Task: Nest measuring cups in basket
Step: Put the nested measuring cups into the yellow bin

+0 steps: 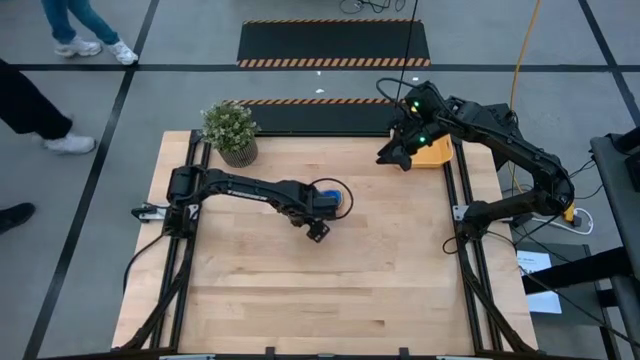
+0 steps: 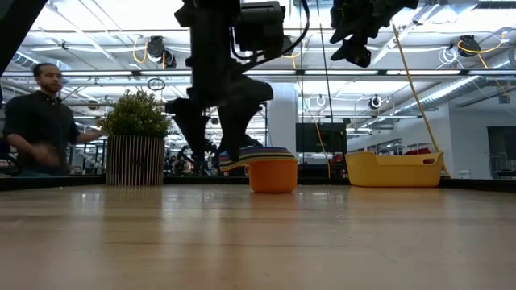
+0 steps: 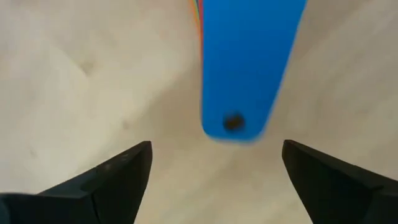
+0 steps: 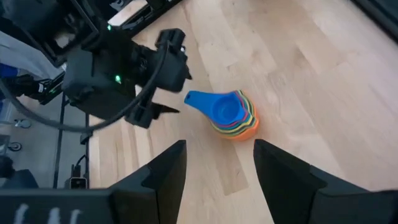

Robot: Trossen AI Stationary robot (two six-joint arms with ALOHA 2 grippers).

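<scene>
The measuring cups (image 4: 233, 115) stand nested in one stack on the table's middle, an orange one (image 2: 272, 176) at the bottom and a blue one (image 1: 335, 196) on top. The blue handle (image 3: 249, 68) sticks out toward my left gripper (image 3: 214, 155). That gripper points down and is open; its fingers stand apart on either side of the handle's free end, above the table and clear of the handle. The yellow basket (image 1: 437, 153) rests on the table's far right corner. My right gripper (image 1: 392, 157) hangs open and high beside the basket, with nothing between its fingers.
A potted green plant (image 1: 231, 132) stands at the table's far left. People (image 2: 40, 121) move on the floor beyond the table. Bare wood lies along the near half of the table (image 1: 320, 300).
</scene>
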